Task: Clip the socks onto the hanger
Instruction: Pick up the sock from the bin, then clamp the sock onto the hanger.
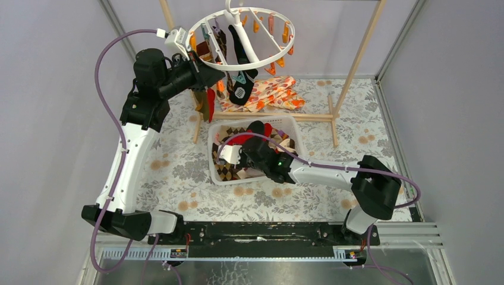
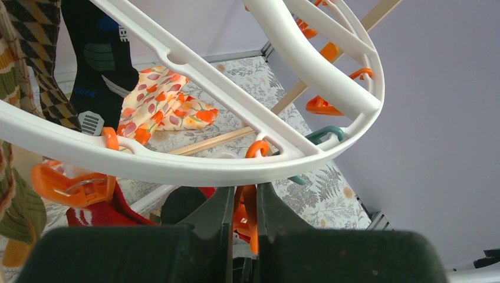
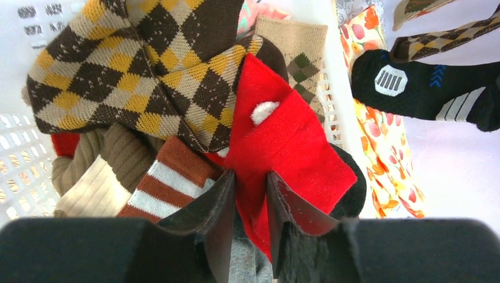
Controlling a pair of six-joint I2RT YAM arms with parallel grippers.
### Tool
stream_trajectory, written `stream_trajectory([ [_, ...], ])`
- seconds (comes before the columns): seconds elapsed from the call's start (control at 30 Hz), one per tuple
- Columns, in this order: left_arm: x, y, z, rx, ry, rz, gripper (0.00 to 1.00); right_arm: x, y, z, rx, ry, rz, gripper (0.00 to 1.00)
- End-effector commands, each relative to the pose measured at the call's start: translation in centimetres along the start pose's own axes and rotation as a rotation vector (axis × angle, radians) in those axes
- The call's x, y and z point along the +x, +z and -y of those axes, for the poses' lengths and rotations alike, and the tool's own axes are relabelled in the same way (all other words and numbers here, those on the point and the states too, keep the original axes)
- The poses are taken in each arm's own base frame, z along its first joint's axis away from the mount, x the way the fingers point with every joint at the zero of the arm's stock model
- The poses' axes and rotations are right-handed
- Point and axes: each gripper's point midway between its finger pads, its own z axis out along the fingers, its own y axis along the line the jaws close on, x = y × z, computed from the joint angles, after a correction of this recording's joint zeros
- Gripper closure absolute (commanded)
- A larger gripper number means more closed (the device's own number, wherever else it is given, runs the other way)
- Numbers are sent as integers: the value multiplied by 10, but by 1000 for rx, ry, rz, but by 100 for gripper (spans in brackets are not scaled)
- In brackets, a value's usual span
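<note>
Here, my left pincer (image 2: 246, 221) is pressed almost together, pinching an orange clip (image 2: 245, 203) that hangs between my fingers (image 2: 215, 221). The clip sits just under the white ring of the hanger (image 2: 177, 168), which arches close above and ahead of this pincer. Beyond the ring to the left a black sock (image 2: 100, 53) dangles, and the floral cloth (image 2: 168, 103) lies farther ahead, below it.

My right pincer (image 3: 250, 227) is down in the white basket (image 3: 17, 135). Its jaws are narrowed to a slim gap and nip a fold of the red sock (image 3: 283, 141). The rest of that sock spreads ahead and to the right of my fingertips. Brown-and-yellow argyle socks (image 3: 135, 76) lie heaped ahead to the left, and a striped sock (image 3: 171, 177) lies against my left finger.
</note>
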Motion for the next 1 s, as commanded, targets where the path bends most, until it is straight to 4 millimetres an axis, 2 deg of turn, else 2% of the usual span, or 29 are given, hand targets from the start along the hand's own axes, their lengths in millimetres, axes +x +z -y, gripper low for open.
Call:
stream_trajectory([
  [0.0,-2,-1,2,12,20,-8,95,-49,-27,39,78,148,155,71],
  [0.13,-2,-3,4,19,21,-7,94,-56,-37,46,81,210,200,82],
  [0.27,-2,-4,5,21,26,-6,94,-57,-41,50,98,242,210,100],
  [0.37,-2,-4,5,25,26,-8,94,-62,-45,55,101,299,237,100],
  [0.47,-2,-4,6,26,26,-8,94,-72,-55,68,101,406,289,100],
  [0.63,-3,-4,7,31,23,-7,94,-94,-90,113,107,708,483,100],
  [0.77,-5,-4,9,34,20,-3,94,-116,-119,134,139,820,653,100],
  [0.97,-6,-4,9,36,14,1,94,-133,-131,163,211,1023,815,100],
])
